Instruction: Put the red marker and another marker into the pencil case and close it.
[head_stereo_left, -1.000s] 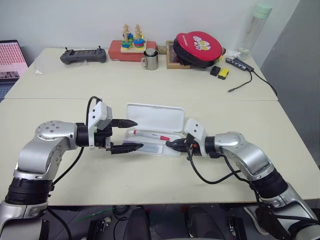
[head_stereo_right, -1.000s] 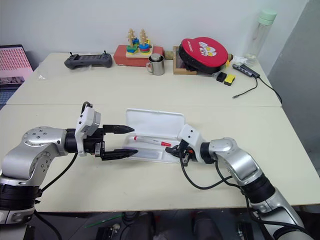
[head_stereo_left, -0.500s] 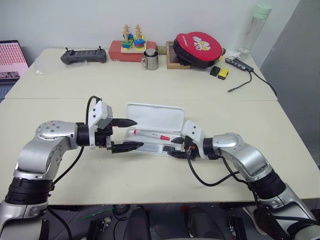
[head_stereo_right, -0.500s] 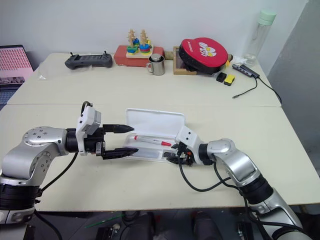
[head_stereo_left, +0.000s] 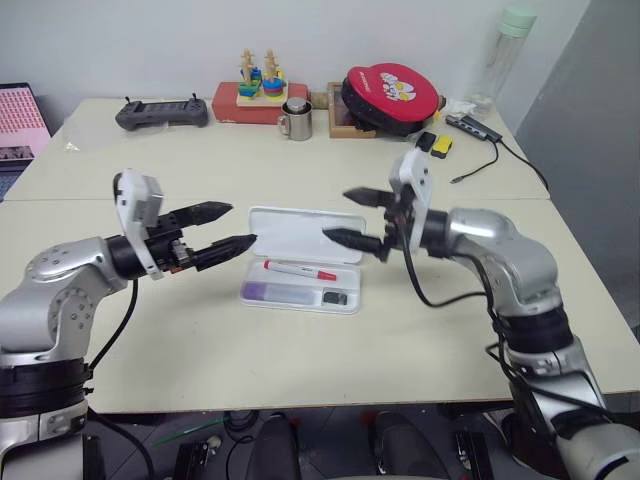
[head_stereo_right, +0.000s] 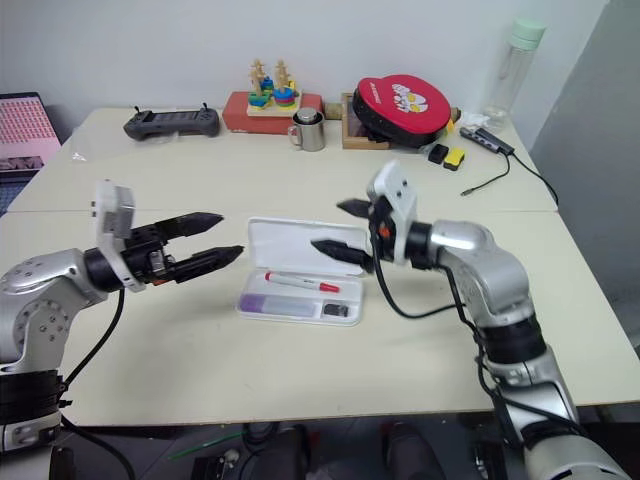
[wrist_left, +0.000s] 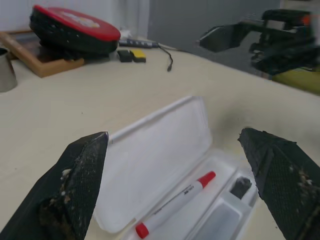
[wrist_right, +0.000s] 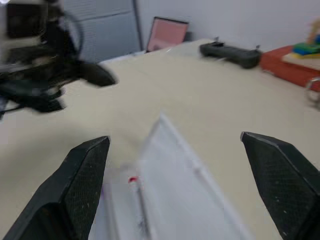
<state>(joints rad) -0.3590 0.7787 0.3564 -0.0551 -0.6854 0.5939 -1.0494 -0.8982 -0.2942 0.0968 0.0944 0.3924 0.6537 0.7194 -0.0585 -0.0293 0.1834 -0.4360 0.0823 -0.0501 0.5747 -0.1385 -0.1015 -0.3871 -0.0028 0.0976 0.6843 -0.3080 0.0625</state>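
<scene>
The white pencil case (head_stereo_left: 303, 262) lies open at the middle of the pale bench (head_stereo_left: 300, 170), its flat lid laid back on the far side. In the tray's far compartment the red marker (head_stereo_left: 299, 270) is seen lying lengthwise, white-barrelled with red print too small to be read. In the near compartment a lavender marker (head_stereo_left: 268, 292) is seen at the left end, and a small dark object (head_stereo_left: 335, 297) at the right end. The left pincer (head_stereo_left: 222, 226) is held above the bench just left of the case, fingers apart and nothing between them. The right pincer (head_stereo_left: 358, 217) is held over the lid's right end, fingers likewise spread and empty. At the bench's far edge a black controller (head_stereo_left: 161, 112), a steel mug (head_stereo_left: 296, 119) and a red round case (head_stereo_left: 391, 93) with a cartoon picture are set; its lettering cannot be made out.
</scene>
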